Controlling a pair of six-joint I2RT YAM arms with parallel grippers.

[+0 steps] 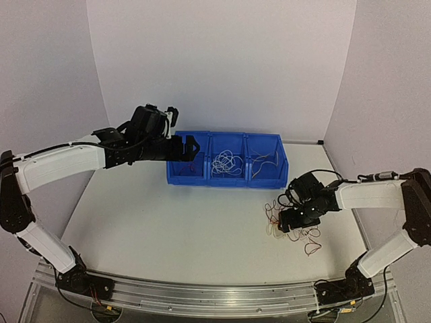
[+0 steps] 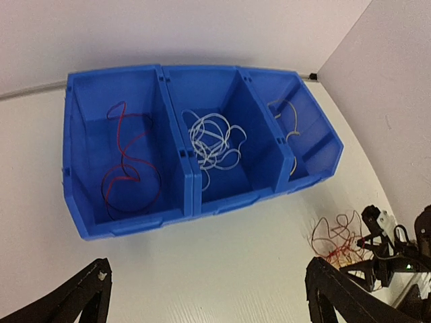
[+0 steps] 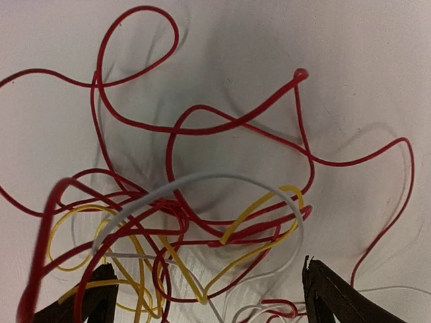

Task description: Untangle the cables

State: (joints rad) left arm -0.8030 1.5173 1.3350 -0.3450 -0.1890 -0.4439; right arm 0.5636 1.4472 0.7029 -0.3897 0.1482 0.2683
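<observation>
Mid-sort: my right gripper (image 3: 209,269) hung over the loose cables (image 3: 175,212) on the table (image 1: 168,222).
Both grippers stood spread wide, holding nothing, and my left gripper (image 2: 209,276) faced the blue bin (image 2: 188,202). Next, I judged, one strand had to be pinched alone and lifted clear.

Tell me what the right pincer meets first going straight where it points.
Likely the cables: red, yellow and white loops lie ahead of the open right pincer, the table behind them; depth is unclear.
</observation>
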